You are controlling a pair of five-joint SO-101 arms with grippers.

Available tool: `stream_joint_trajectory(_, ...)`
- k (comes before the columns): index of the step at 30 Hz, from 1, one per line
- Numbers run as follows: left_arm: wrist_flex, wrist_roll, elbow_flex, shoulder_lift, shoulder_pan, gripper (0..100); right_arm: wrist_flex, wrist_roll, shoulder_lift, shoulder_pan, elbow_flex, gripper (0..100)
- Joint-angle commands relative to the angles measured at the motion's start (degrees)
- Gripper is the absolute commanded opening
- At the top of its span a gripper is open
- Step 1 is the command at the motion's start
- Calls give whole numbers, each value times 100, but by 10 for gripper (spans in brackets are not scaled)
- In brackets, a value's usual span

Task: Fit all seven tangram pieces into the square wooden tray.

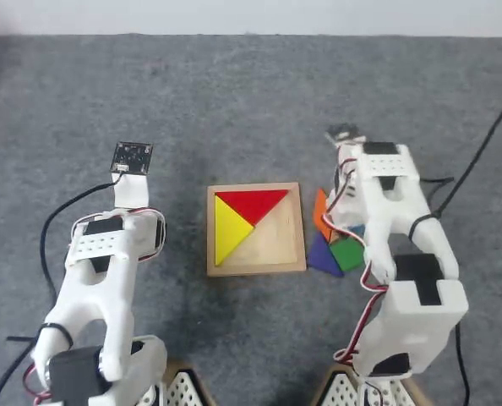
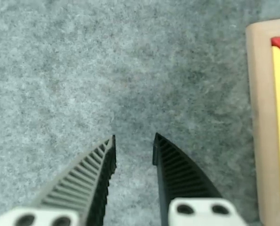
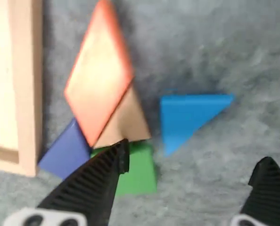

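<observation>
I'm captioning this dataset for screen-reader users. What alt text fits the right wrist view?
The open right gripper hangs beside the wooden tray, over an orange parallelogram overlapping a tan triangle, with a dark blue piece and a green piece against them and a light blue triangle apart.

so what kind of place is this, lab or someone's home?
Probably a robot test bench: a grey felt-like mat is the work surface, the left arm and right arm stand side by side, and a wooden tray sits between them.
</observation>
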Motion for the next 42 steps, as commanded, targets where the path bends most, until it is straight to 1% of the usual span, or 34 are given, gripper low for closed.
stream_joint_trajectory(1, -105, -26, -22, -35, 26, 123, -127, 229, -549, -198, 475, 403)
stream_joint_trajectory(6, -105, -26, -22, -35, 26, 123, -637, 193, -769, -233, 905, 403)
stream_joint_trajectory(10, -105, -26, -22, -35, 26, 123, -945, -466, -804, -233, 870, 403)
stream_joint_trajectory(16, -105, -26, -22, -35, 26, 123, -980, -1029, -769, -330, 571, 402)
stream_joint_trajectory(19, -105, -26, -22, -35, 26, 123, -963, -1389, -769, -145, 404, 402)
stream_joint_trajectory(22, -105, -26, -22, -35, 26, 123, -857, -1582, -848, 119, 211, 402)
stream_joint_trajectory(25, -105, -26, -22, -35, 35, 123, -760, -1811, -980, 154, 114, 403)
stream_joint_trajectory(30, -105, -26, -22, -35, 35, 123, -840, -2312, -1323, -295, 88, 402)
stream_joint_trajectory(33, -105, -26, -22, -35, 35, 123, -1200, -2743, -1358, -664, 88, 401)
stream_joint_trajectory(36, -105, -26, -22, -35, 35, 123, -1569, -3086, -1121, -1007, 88, 401)
stream_joint_trajectory(39, -105, -26, -22, -35, 35, 123, -1701, -3314, -716, -1305, 88, 401)
stream_joint_trajectory(42, -105, -26, -22, -35, 35, 123, -1675, -3859, -382, -1455, -62, 401)
